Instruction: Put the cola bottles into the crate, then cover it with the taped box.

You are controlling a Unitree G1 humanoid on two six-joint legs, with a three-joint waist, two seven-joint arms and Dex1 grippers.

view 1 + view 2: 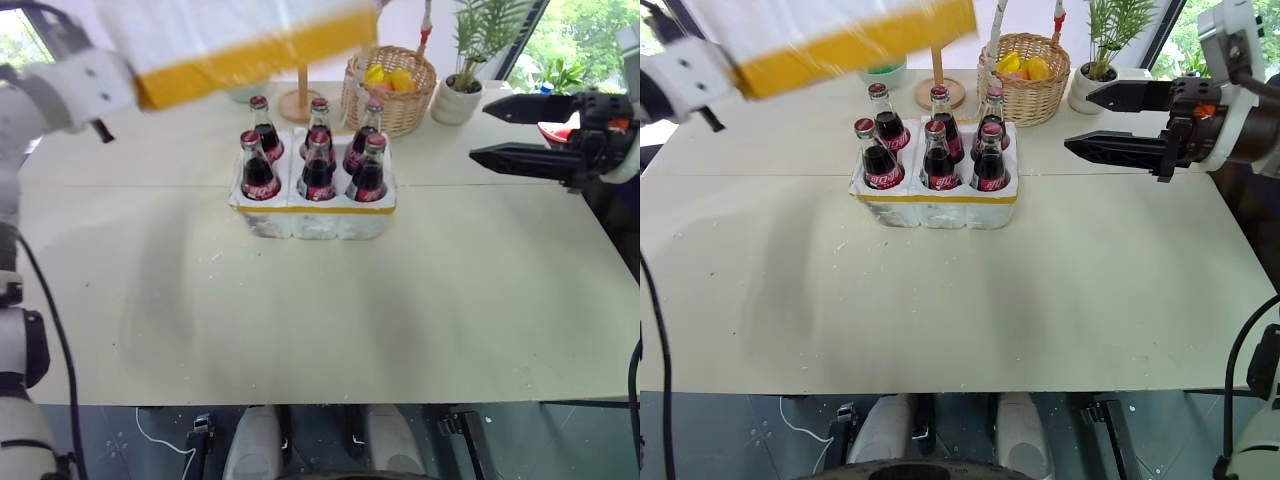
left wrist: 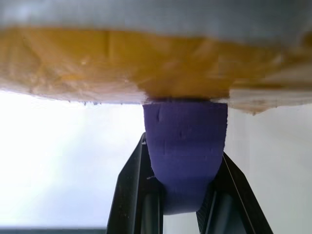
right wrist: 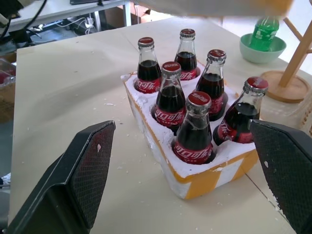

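Standing in the crate [image 1: 315, 215] are all six cola bottles [image 1: 318, 165], two rows of three, each upright in its own well with red cap and label showing. That low white foam block sits on the pale table [image 1: 330, 310] a little toward twelve o'clock from the table's middle, its yellow tape band visible along the near side.

Up at about eleven o'clock from the crate, well above the tabletop, the taped box [image 1: 240, 45] hangs in the air, tilted, its wide yellow stripe along the lower edge. The left gripper [image 2: 185, 195] carries it: in the left wrist view its two black fingers [image 2: 129, 190] are pressed together on a purple tab [image 2: 185, 146] fixed to the taped end of the box.

Off at three o'clock from the crate, the right gripper [image 1: 495, 130] hangs above the table, pointing toward the bottles, its two fingers spread wide with nothing between them and well apart from the crate.

Behind the crate, at about one o'clock, stands a wicker basket [image 1: 395, 95] with yellow fruit, and a potted plant [image 1: 465, 70] further round toward two. At twelve sits a wooden stand [image 1: 300, 100], and the right wrist view shows a green bottle [image 3: 265, 31] standing in a green bowl [image 3: 261, 48] beside it.
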